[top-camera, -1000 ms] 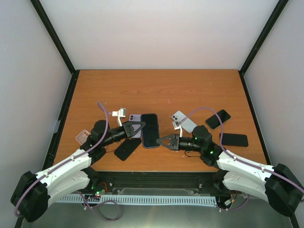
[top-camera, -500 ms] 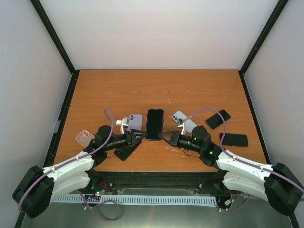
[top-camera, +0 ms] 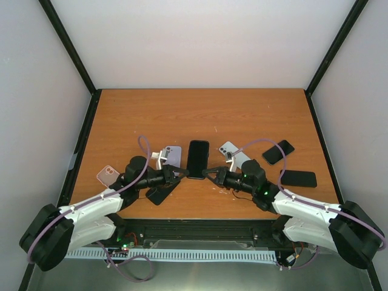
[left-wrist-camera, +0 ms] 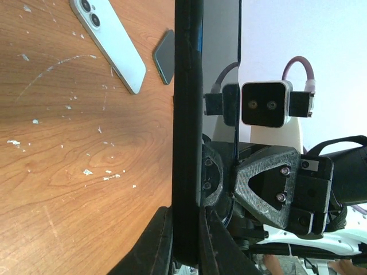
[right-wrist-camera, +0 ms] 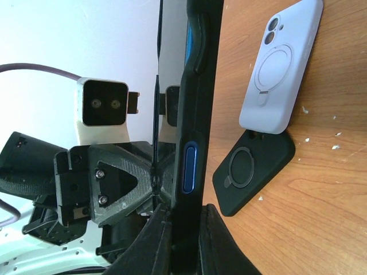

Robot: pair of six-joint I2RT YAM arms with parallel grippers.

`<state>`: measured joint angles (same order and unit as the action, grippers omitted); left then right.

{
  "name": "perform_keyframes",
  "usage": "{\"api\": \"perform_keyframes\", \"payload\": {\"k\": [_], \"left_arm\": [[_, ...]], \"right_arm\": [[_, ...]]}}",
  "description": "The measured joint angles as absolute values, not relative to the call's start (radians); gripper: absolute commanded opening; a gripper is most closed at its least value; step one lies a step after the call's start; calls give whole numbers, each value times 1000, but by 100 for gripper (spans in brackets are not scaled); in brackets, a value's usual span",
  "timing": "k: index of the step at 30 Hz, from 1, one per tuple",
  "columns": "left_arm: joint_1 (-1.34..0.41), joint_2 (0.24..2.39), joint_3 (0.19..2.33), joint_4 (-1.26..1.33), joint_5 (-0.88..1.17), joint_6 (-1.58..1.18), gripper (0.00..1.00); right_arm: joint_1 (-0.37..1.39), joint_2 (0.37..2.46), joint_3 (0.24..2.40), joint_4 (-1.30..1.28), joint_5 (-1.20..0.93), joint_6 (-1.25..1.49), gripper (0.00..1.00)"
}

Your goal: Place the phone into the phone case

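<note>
Phone (top-camera: 197,159) is held screen-up above the middle of the counter (top-camera: 200,115). Its near end is pinched from both sides, with the left gripper (top-camera: 180,174) and right gripper (top-camera: 210,173) each clamped on a near corner. The thick dark edge with a blue button (right-wrist-camera: 190,169) looks like the case (right-wrist-camera: 195,69) already round it, but I cannot tell whether every corner is seated. To finish well, squeeze evenly, keep it flat and work along the edges without twisting. A lilac case (top-camera: 172,156) and a black case (top-camera: 160,193) crowd the left gripper. A white phone (top-camera: 233,154) lies just beside the right arm. A pink phone (top-camera: 106,176) and dark phones (top-camera: 278,151) sit well apart.
</note>
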<state>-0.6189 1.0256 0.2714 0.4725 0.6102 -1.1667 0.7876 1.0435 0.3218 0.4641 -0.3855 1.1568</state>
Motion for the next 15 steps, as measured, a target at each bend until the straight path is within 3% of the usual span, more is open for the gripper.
{"api": "perform_keyframes", "payload": {"k": [2,8,15], "left_arm": [[-619,1026,287,437,602,-1158,8],[-622,1011,315,322,557,-1123,65],[-622,969,401,102,410,-1061,99]], "right_arm": [[787,1049,322,464,-381,1157,3],[788,1077,322,457,-393,1145,3],[788,1093,305,377,-397,1105,3]]}}
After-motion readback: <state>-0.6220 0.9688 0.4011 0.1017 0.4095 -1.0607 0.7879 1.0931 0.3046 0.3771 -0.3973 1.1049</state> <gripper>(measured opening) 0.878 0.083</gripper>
